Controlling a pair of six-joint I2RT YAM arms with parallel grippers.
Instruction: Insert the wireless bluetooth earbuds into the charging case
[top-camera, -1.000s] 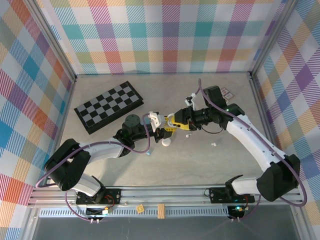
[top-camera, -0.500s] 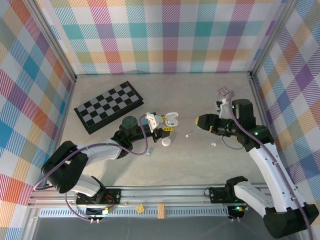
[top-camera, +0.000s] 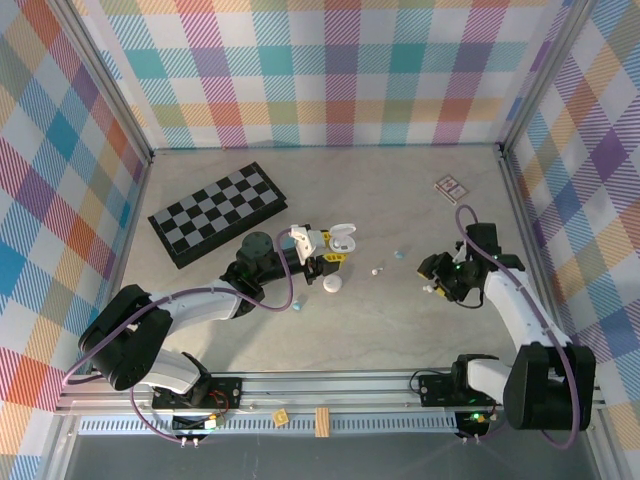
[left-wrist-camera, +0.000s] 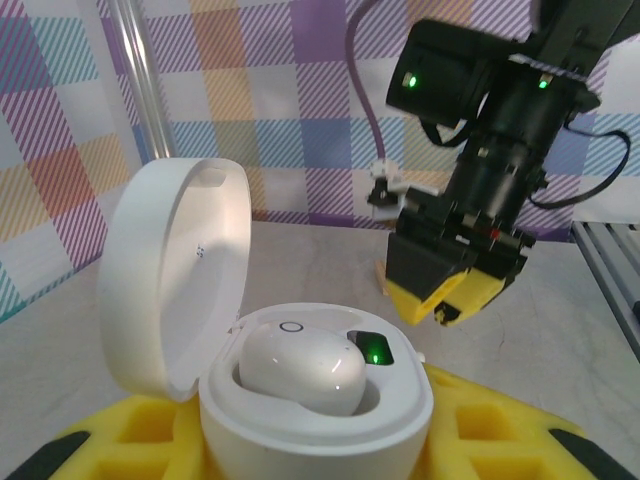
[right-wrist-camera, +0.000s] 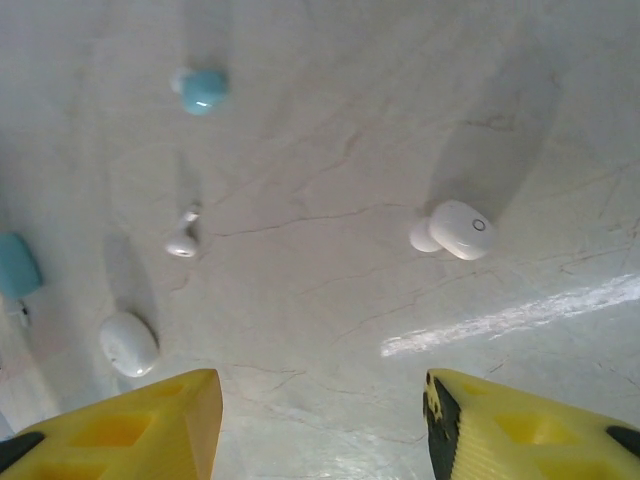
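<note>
At mid-table, the left gripper (top-camera: 328, 260) clamps the open charging case (left-wrist-camera: 318, 405), one seated earbud (left-wrist-camera: 300, 366) already inside. Farther right, the right gripper (right-wrist-camera: 320, 408) hovers spread and empty above a loose white earbud (right-wrist-camera: 460, 229); a pale blue earbud (right-wrist-camera: 201, 90) also lies nearby, but only the white one likely remains to be seated.

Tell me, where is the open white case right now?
In the overhead view the open white case sits mid-table, held in the left gripper, just right of the chessboard.
</note>
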